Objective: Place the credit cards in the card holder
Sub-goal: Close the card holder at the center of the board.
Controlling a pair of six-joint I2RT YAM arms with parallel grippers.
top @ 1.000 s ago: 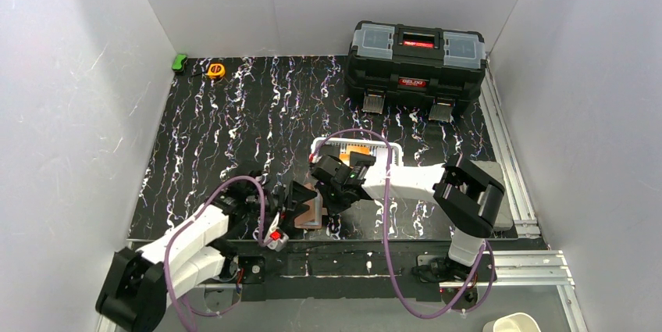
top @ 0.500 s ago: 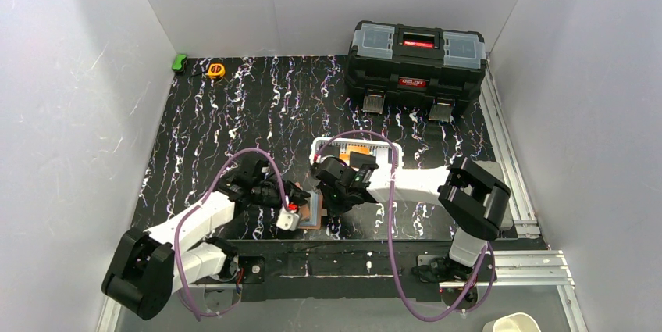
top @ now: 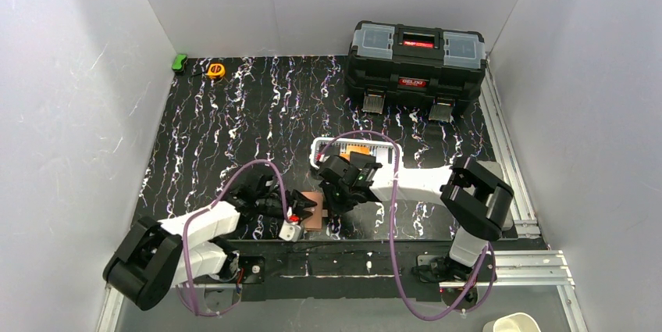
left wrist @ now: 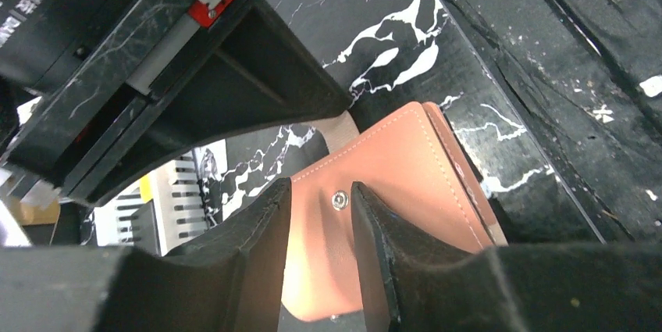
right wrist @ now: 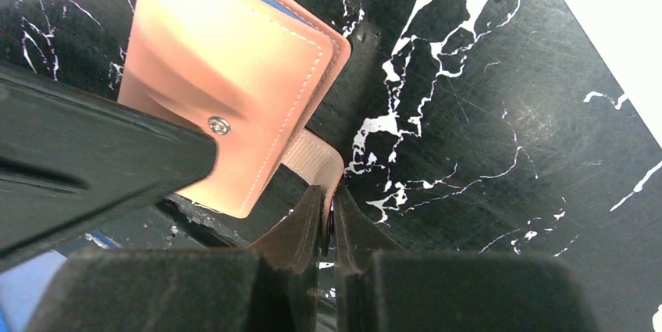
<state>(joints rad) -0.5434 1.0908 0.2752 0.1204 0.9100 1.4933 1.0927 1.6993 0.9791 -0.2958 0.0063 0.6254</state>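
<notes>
Two fingers of the right gripper (right wrist: 328, 207) are clenched on the snap tab (right wrist: 316, 158) of the pink card holder (right wrist: 226, 58), which lies folded on the worktop (top: 234, 113) near its front edge. The left gripper (left wrist: 322, 199) has its fingers apart over the holder's face, one on each side of the snap stud (left wrist: 339, 201), grasping nothing.

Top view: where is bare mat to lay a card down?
Bare mat runs from the tape measure to the toolbox, and down the left side. Crowded at the near edge around the card holder and white basket.
</notes>
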